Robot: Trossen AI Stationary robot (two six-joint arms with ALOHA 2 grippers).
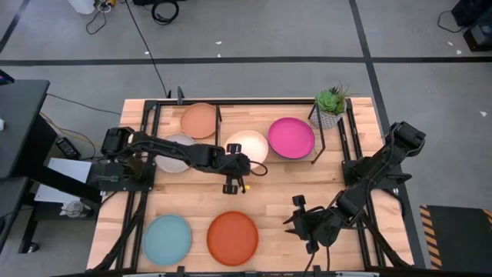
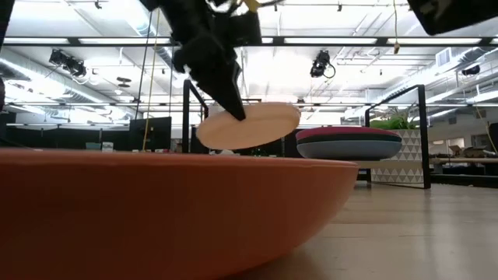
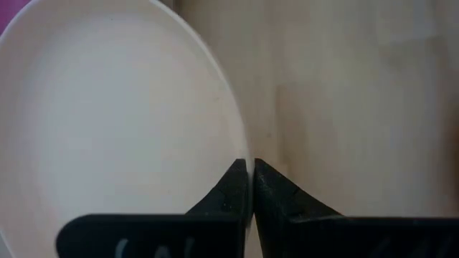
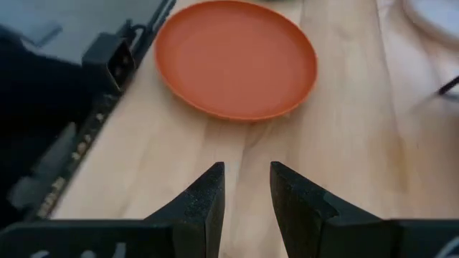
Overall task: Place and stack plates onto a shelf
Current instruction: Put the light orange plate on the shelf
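Step in hand: you are carrying the cream plate (image 1: 247,146) toward the shelf (image 1: 217,112); judging by the low view, it hangs tilted and clear of the tabletop (image 1: 269,204), so it is not yet set down.
Left gripper: the left gripper (image 3: 251,175) has its fingers (image 3: 229,190) pressed together on the cream plate's rim, with the arm stretched from the left side across toward the middle of the tabletop.
Right gripper: the right gripper (image 4: 247,190) hovers low over bare wood near the front right, fingers apart and holding nothing, pointed toward the orange plate (image 4: 237,57).
On or at the shelf: the peach plate (image 1: 199,120) lies at the back left, the grey plate (image 1: 175,151) is partly hidden under the left arm, and the magenta plate (image 1: 290,137) sits to the right of the cream one.
Still waiting: the orange plate and the light aqua plate (image 1: 167,238) lie at the front of the tabletop, well apart from the shelf.
Next move: you will likely need to level the cream plate and bring it squarely over its resting spot before you let go; a rim pinch gives little hold, so move gently.
Unclear: whether the cream plate's far edge already touches the shelf cannot be told.
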